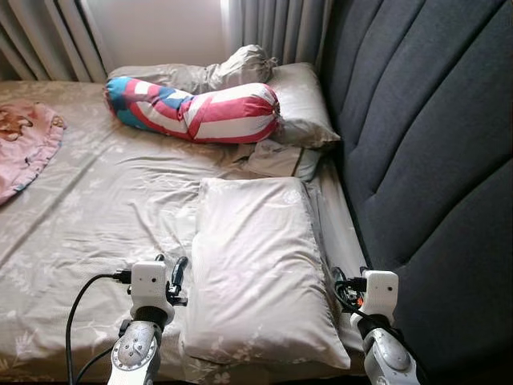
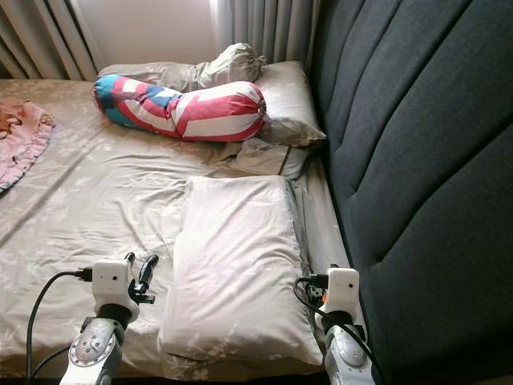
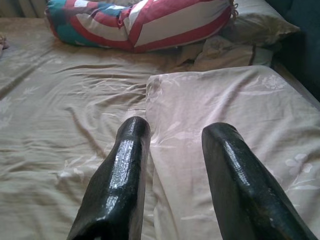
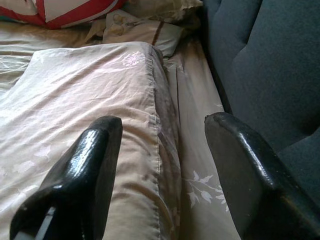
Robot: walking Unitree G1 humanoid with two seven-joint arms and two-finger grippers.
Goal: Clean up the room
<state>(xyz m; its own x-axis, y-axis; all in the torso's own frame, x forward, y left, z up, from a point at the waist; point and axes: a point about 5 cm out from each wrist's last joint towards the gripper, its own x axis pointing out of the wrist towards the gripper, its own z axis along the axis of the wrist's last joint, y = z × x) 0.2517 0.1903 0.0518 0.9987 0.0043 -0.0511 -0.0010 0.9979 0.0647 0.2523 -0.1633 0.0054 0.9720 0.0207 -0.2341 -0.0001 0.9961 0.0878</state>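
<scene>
Pale floral rectangular pillow [image 1: 260, 269] flat on beige bedsheet [image 1: 104, 200], long axis running ahead alongside dark padded headboard [image 1: 425, 160]. Left gripper [image 3: 172, 150] spread astride its near-left edge; right gripper [image 4: 162, 145] spread astride its headboard-side edge. Open sheet beyond left fingers.

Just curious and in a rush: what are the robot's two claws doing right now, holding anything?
Left gripper: open, holding nothing, at the near pillow's left edge.
Right gripper: open, holding nothing, at its right edge.
</scene>
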